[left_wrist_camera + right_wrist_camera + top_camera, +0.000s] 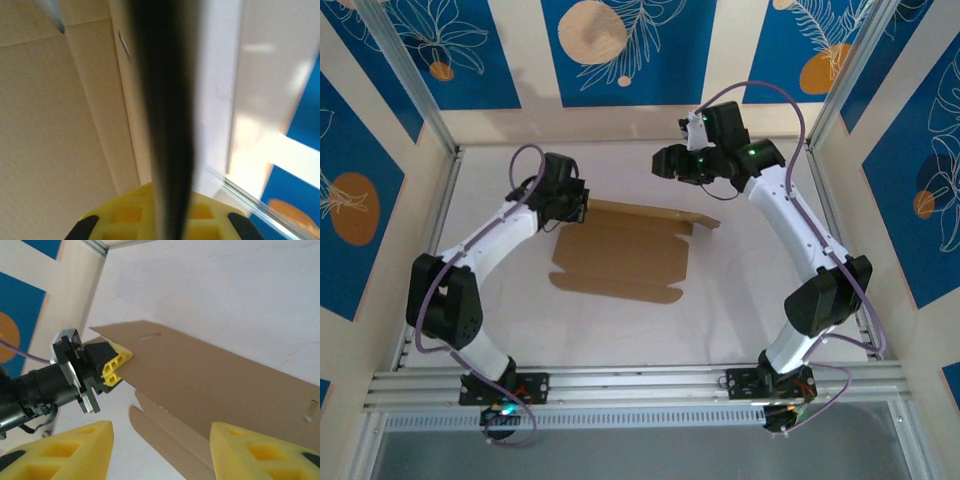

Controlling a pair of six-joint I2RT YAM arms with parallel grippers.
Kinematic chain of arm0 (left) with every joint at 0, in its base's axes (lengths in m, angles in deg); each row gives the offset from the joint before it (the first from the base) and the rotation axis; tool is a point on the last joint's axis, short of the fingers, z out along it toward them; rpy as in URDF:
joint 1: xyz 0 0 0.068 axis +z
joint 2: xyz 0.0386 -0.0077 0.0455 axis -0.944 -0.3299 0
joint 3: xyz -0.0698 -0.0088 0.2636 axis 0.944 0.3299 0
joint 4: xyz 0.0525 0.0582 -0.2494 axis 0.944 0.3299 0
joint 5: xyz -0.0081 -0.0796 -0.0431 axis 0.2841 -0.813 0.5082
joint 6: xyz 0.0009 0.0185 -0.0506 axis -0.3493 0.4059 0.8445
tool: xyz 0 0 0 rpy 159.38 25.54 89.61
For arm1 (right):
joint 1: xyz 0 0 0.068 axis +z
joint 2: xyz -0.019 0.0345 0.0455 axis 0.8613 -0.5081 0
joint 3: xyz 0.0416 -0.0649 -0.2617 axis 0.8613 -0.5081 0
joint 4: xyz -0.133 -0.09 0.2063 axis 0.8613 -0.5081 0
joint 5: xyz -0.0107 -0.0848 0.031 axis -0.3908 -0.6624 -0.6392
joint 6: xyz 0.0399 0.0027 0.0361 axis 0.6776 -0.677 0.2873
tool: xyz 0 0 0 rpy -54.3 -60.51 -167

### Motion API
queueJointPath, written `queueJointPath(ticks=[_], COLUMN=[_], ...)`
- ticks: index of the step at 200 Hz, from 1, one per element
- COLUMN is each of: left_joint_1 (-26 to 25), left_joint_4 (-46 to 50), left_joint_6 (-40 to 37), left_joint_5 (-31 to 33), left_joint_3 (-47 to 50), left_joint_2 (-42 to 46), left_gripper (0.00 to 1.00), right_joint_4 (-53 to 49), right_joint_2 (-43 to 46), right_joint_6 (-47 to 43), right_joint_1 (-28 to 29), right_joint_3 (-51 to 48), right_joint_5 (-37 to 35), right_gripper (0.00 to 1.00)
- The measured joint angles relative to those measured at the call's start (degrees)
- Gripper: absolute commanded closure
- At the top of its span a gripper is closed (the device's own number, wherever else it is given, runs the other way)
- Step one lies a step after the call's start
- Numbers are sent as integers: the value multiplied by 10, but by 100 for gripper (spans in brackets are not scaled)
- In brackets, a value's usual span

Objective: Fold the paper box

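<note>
The paper box (620, 255) is a flat brown cardboard sheet with flaps and slots, lying mid-table with its far panel lifted off the surface. My left gripper (582, 205) is shut on the far left edge of that panel. In the right wrist view its yellow pads (114, 367) pinch the edge of the paper box (210, 375). In the left wrist view the paper box (167, 100) runs edge-on as a dark blurred band between the pads of the left gripper (167, 215). My right gripper (665, 163) hovers open above the far side, its fingers (65, 450) apart with nothing between them.
Aluminium frame rails (620, 380) run along the near edge and up the sides. Patterned blue and cream walls (620, 50) close in the back and both sides. White table surface (620, 330) lies between the box and the arm bases.
</note>
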Motion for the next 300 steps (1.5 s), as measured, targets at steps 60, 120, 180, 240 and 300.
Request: queueJointPath(ticks=[60, 120, 180, 240, 300], left_joint_1=[-30, -35, -35, -31, 6], left_joint_4=[-295, -100, 97, 186, 254], left_joint_6=[-32, 17, 53, 73, 48], left_joint_5=[1, -2, 30, 31, 14], left_joint_3=[130, 70, -24, -41, -106], left_joint_2=[-12, 23, 75, 54, 18], left_gripper=[100, 100, 100, 100, 100], right_joint_4=[-10, -110, -89, -3, 162], right_joint_2=[-65, -247, -97, 46, 188], right_joint_6=[-120, -108, -96, -100, -326], right_joint_1=[-21, -101, -81, -111, -104], right_joint_3=[12, 197, 73, -81, -384], right_joint_5=[-37, -4, 36, 8, 12], right_gripper=[43, 46, 49, 41, 39])
